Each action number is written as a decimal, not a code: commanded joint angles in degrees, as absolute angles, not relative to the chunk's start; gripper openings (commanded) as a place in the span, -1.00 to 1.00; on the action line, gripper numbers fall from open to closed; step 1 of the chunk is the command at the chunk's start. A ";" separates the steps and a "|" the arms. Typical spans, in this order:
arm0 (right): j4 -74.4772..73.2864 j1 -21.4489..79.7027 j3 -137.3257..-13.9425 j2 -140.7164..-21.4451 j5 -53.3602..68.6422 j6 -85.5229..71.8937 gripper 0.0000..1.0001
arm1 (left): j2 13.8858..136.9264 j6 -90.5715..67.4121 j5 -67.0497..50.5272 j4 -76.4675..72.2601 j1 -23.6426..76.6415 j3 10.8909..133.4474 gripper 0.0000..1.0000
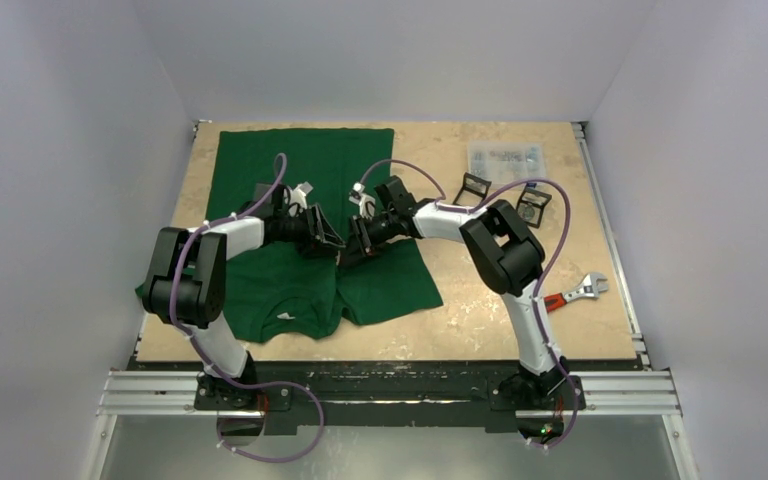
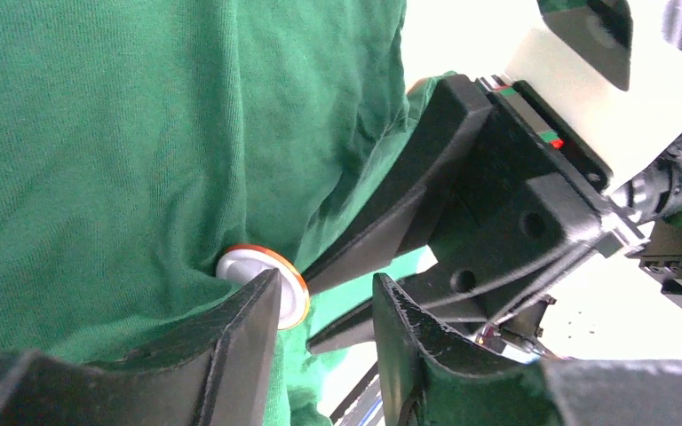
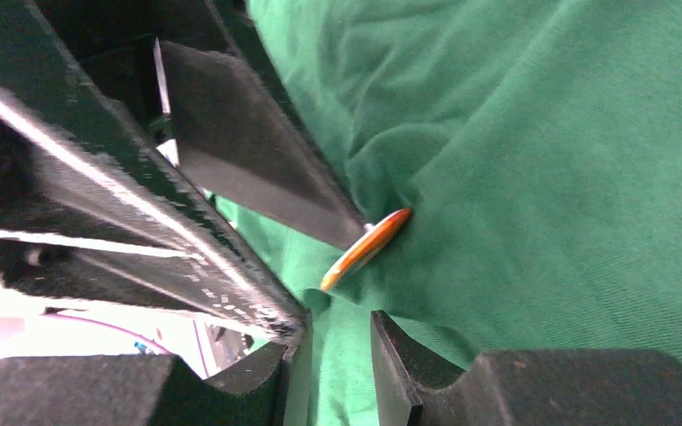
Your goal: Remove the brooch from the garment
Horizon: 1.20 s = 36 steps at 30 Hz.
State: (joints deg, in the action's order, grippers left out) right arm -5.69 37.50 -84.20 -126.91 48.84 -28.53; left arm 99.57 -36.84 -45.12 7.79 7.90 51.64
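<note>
Brooch (image 2: 257, 266) touches left fingers (image 2: 240, 355) at one tip, outside their open gap; edge-on just ahead of right fingers (image 3: 400, 373), grip can't tell.

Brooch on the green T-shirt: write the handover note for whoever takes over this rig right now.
Left claw: jaws partly open, one finger at the brooch rim, nothing gripped.
Right claw: jaws partly open, tips close to the brooch from the opposite side, no clear grip.
Brooch: still on the green T-shirt, which lies spread on the table with cloth puckered around it.
Done: both claws are positioned at the brooch.
Left: grip the brooch, hold the cloth down, work it free.
</note>
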 commanded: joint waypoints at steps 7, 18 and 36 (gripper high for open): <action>-5.64 35.82 -81.42 -125.90 47.24 -25.61 -0.25 | 98.77 -37.68 -52.43 4.85 9.91 51.15 -0.27; -14.00 30.73 -76.56 -119.58 47.08 -18.97 -0.21 | 103.93 -36.29 -51.86 5.36 10.64 51.78 -0.31; -10.21 34.63 -80.44 -121.61 43.55 -22.49 -0.33 | 89.72 -30.68 -47.44 21.33 0.00 47.34 0.11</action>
State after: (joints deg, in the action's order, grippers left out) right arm -12.10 32.47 -77.97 -122.10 45.34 -21.85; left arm 90.15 -34.39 -50.37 14.28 1.80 50.43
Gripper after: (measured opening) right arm 0.345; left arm 0.552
